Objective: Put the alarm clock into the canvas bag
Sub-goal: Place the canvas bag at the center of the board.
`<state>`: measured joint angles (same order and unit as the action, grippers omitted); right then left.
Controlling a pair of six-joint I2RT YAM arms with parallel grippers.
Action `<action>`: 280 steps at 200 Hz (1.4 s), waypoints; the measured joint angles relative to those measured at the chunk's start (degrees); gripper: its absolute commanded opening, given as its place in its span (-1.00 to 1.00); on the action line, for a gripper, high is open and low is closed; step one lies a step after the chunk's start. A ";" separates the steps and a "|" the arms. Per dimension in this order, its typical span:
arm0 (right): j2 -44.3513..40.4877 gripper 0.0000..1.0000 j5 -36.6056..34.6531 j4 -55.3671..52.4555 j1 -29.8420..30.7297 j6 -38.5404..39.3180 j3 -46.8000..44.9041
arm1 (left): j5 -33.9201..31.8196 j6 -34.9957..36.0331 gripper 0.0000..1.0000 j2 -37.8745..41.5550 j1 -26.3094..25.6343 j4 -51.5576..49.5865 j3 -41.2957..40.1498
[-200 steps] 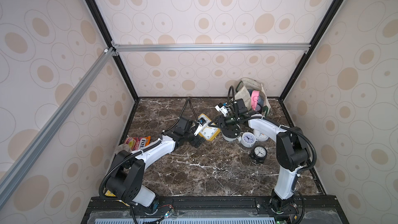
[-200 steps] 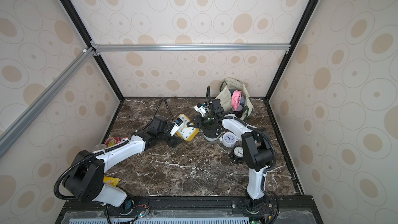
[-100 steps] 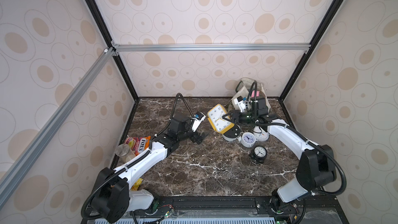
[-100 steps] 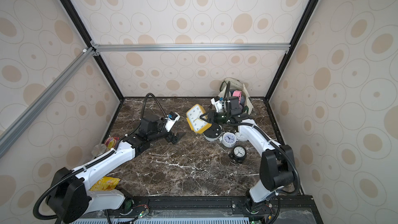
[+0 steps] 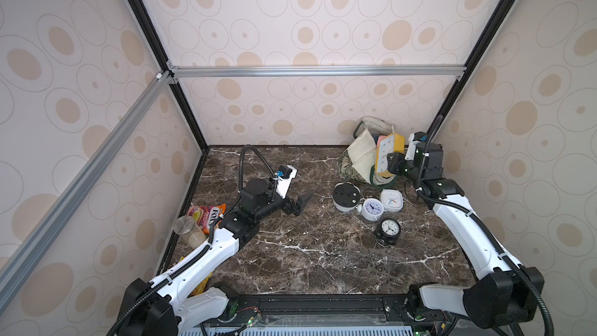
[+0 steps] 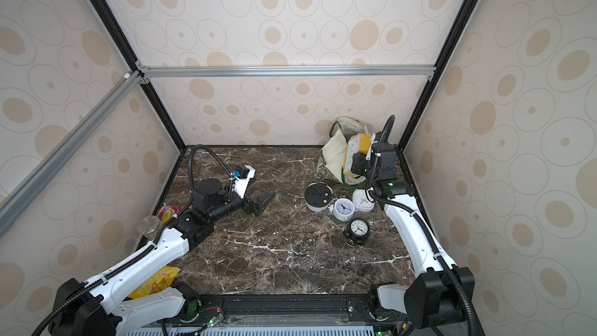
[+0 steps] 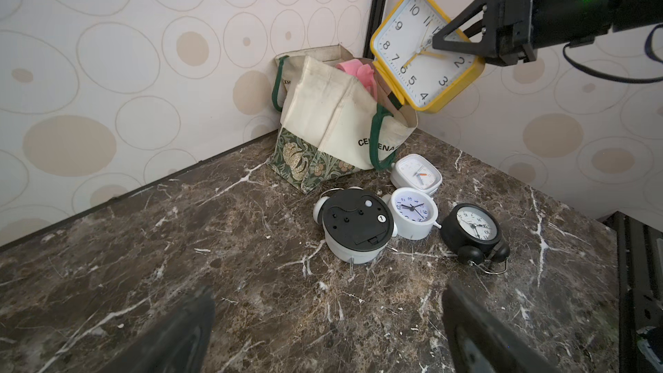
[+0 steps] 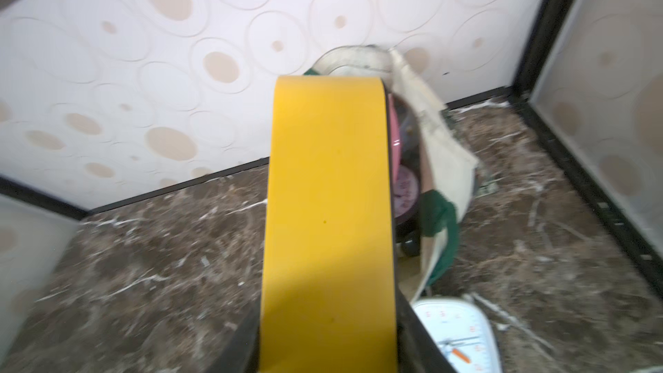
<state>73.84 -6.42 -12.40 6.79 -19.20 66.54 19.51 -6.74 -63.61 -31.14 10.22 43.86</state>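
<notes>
Over the canvas bag (image 7: 323,116), yellow alarm clock (image 7: 405,62) in the right jaws' pinch; left jaws wide, empty.

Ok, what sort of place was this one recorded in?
Probably a closed robot test booth, not a home: aluminium frame bars and patterned wall panels enclose a marble-look tabletop, and the left arm and right arm stand on a black rail at its front edge.

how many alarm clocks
6: yellow clock in right gripper over canvas bag; pink clock inside; overturned clock, round white clock, square white clock, black clock on table; more may hide
</notes>
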 measured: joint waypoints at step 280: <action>27.54 -0.91 -9.62 4.26 5.97 7.45 13.55 | 3.52 -14.16 0.97 -21.11 -0.04 2.08 13.14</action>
<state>101.38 -16.03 -8.14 12.75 -11.75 80.09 23.03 -20.91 -84.73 -31.18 12.29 56.99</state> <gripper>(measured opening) 0.442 0.984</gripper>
